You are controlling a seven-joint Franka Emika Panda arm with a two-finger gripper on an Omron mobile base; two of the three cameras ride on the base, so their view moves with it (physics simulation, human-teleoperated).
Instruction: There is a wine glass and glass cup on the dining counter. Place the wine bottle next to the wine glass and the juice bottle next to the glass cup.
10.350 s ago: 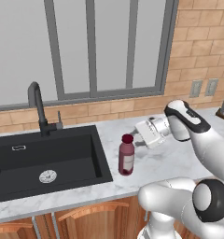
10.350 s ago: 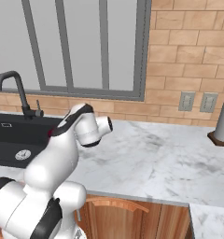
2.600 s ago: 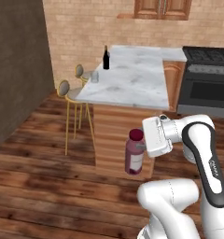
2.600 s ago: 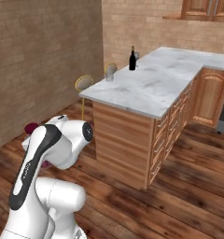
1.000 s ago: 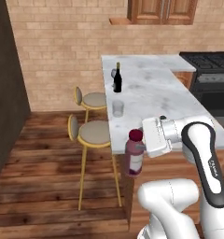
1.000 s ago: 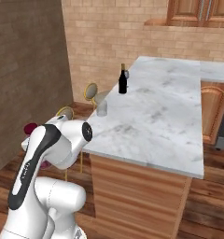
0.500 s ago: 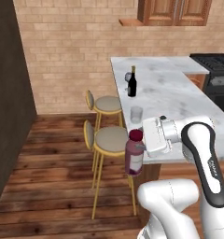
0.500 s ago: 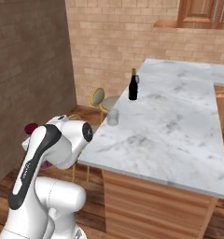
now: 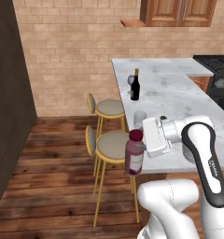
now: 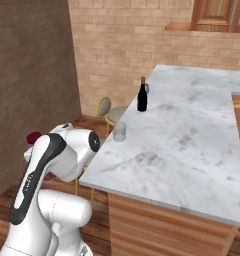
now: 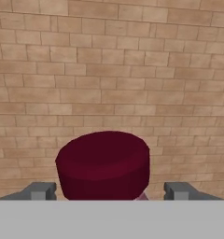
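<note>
The juice bottle [image 9: 134, 156] between the fingers [image 11: 39, 190] looks like glossy maroon glass with a matt cap. Beyond it, the worktop [image 9: 179, 102] is smooth grey-veined marble, the wine bottle [image 9: 135, 86] shiny dark glass, the floor [image 9: 53, 177] polished wood planks.

No lettering can be read anywhere. The juice bottle [image 9: 134, 158] carries a pale pinkish label, and the wine bottle [image 9: 135, 86], at about twelve o'clock from it on the dining counter [image 9: 179, 98], a pale one; both are too small and blurred to make out.
</note>
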